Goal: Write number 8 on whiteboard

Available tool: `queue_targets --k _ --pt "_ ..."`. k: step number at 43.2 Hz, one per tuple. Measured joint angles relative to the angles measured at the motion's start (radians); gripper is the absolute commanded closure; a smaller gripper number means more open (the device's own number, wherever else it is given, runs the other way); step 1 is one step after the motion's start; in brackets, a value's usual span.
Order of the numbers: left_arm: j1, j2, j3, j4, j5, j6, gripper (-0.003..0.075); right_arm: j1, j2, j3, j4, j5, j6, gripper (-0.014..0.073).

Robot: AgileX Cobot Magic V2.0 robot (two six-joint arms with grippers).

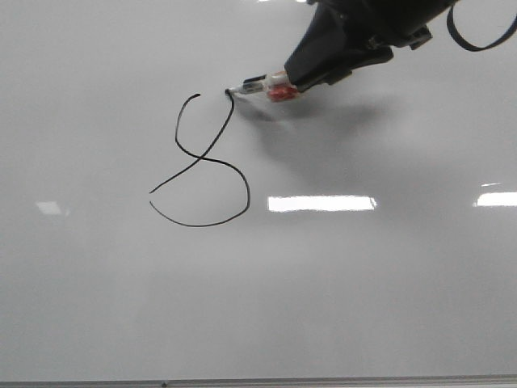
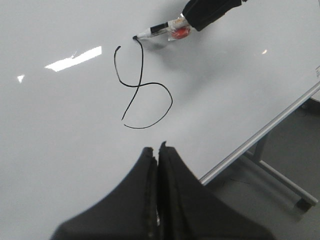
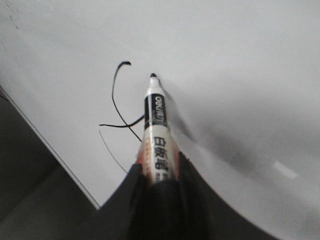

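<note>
Here, one right hand (image 1: 300, 77) grips one marker (image 1: 257, 84) touching one unfinished number 8 (image 1: 200, 162); left hand (image 2: 158, 150) closed.

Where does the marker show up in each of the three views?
Front view: marker upper centre, held by the right gripper.
Left wrist view: marker at the top, beyond the drawn line.
Right wrist view: marker centre, tip on the whiteboard.
Shared landmark: the number 8, its upper loop unclosed.

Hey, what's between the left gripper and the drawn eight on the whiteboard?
Nothing: the left wrist view shows only bare whiteboard between the shut left gripper and the number 8.
</note>
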Motion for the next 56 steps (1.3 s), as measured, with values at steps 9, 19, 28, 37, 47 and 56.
queue_targets --k 9,19,28,37,47,56 --pt "0.000 0.000 0.000 -0.001 0.000 0.000 0.0741 0.067 0.058 -0.060 -0.016 0.055 -0.002 0.0652" --pt "0.000 0.043 -0.049 -0.001 0.067 0.060 0.0459 0.071 -0.112 -0.078 -0.071 0.203 -0.146 0.0652" --pt "-0.006 0.276 -0.220 -0.001 0.199 0.248 0.0267 0.174 -0.165 -0.127 -0.272 0.326 -0.319 0.0652" --pt "-0.119 0.451 -0.321 0.046 0.243 0.313 0.0304 0.394 -0.165 -0.135 -0.494 0.312 -0.341 0.0652" --pt "-0.251 0.512 -0.325 0.075 0.237 0.314 0.0346 0.539 -0.165 -0.136 -0.532 0.268 -0.343 0.0652" --pt "-0.265 0.513 -0.327 0.085 0.230 0.314 0.0485 0.585 -0.165 -0.136 -0.532 0.261 -0.343 0.0652"
